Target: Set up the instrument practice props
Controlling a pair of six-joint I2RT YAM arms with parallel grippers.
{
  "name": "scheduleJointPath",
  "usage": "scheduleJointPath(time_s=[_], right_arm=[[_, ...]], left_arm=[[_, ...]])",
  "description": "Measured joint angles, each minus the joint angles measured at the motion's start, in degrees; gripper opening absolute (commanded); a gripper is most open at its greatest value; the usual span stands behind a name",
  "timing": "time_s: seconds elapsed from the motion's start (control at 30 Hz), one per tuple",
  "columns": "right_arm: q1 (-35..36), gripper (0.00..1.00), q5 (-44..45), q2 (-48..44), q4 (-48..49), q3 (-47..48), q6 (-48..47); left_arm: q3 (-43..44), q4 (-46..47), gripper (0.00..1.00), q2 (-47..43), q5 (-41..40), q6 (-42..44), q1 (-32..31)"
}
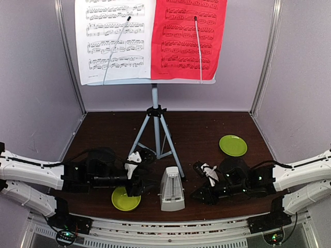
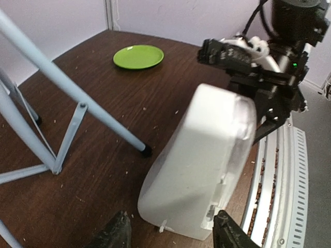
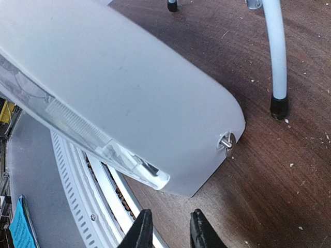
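The pale music stand (image 1: 154, 103) stands on grey tripod legs at the back middle and holds a white page (image 1: 114, 39) and a red page (image 1: 189, 39). The cream metronome (image 1: 171, 188) stands upright near the front edge, between my two grippers. My left gripper (image 1: 146, 185) is to its left. In the left wrist view the gripper (image 2: 173, 236) is open wide, with the metronome (image 2: 201, 160) just ahead of the fingers and not clamped. My right gripper (image 1: 196, 195) is to its right. In the right wrist view the gripper (image 3: 170, 232) is open a little and empty, just short of the metronome (image 3: 114, 88).
A lime-green bowl (image 1: 125, 199) sits at the front left, partly under my left gripper. A lime-green flat plate (image 1: 232, 145) lies at the right rear and also shows in the left wrist view (image 2: 138, 56). Tripod legs (image 2: 77, 93) (image 3: 274, 46) reach the table close behind the metronome.
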Motion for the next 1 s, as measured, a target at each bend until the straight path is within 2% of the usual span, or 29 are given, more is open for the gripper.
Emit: scheduleJointPath(time_s=[0.2,0.5,0.9,1.0], right_arm=[[1.6,0.25,0.9,2.0,4.1,-1.5,0.2],[2.1,0.24,2.2,3.9,10.6,-3.3,0.2],[4.8,0.24,4.1,8.7,16.2,-3.5,0.5],[5.7,0.25,4.2,10.8,17.1,-2.1,0.6]], left_arm=[[0.0,-2.2,0.46,6.6,-0.8,-7.3,1.7],[6.6,-4.6,0.42,17.4,-0.1,-10.8,2.3],[13.6,-3.3,0.48,24.8,5.1,-11.4,7.6],[15.3,-3.1,0.54,25.3,5.6,-11.2,8.3]])
